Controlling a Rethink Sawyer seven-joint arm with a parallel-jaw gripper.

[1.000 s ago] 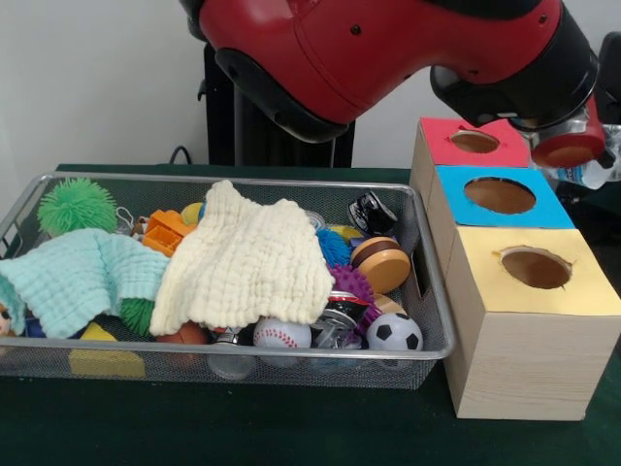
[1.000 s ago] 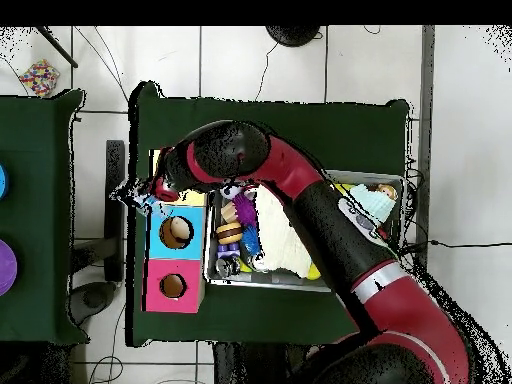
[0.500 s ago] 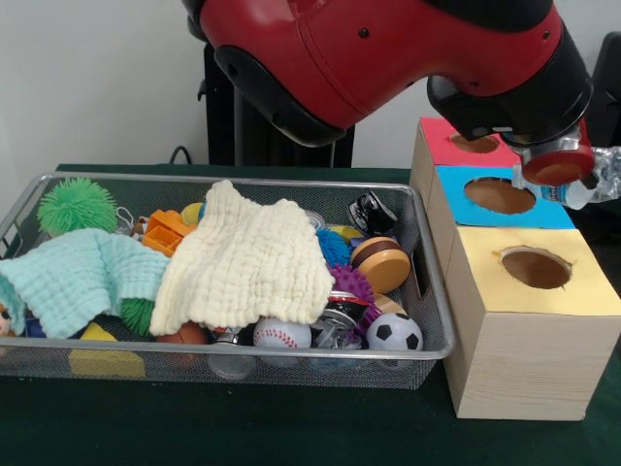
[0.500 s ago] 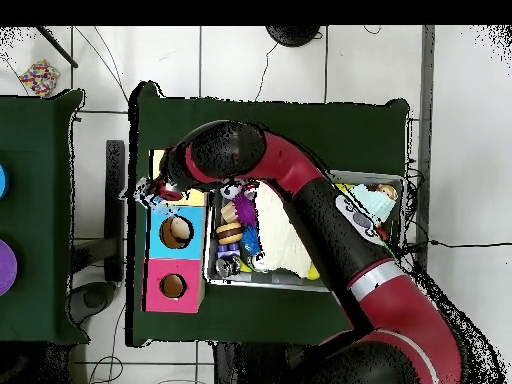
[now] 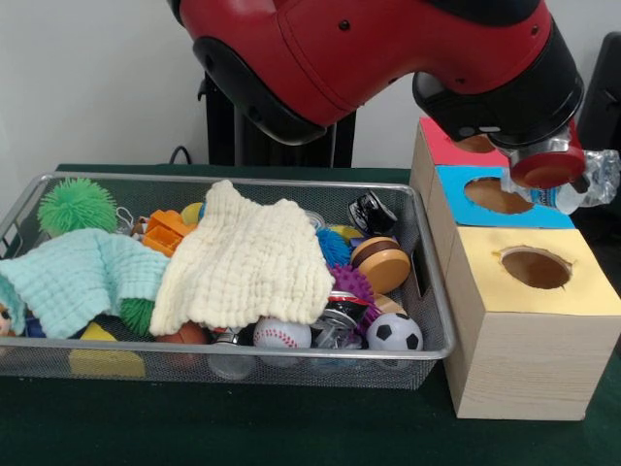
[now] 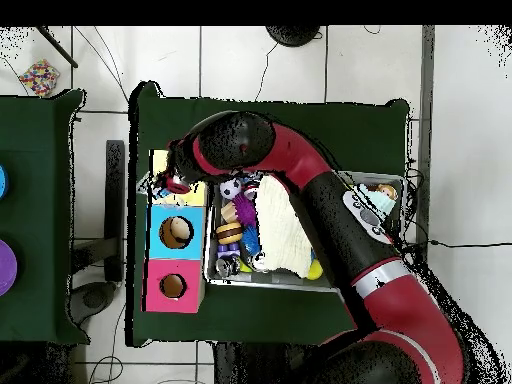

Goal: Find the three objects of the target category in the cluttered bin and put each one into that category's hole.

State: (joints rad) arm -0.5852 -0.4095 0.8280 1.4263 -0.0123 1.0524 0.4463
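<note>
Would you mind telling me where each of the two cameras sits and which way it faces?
Front view: low, across the table, facing the wire bin and the row of boxes; the red arm comes in from above, holding a clear plastic bottle.
Overhead view: above, looking straight down on the green table; the whole arm rises from the bottom edge.
Shared: bin, boxes, cream cloth, arm.

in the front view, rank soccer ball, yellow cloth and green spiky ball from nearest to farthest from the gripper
The gripper hangs over the boxes, right of the bin.
1. Soccer ball, at the bin's near right corner.
2. Yellow cloth, spread over the bin's middle.
3. Green spiky ball, at the bin's far left corner.
</note>
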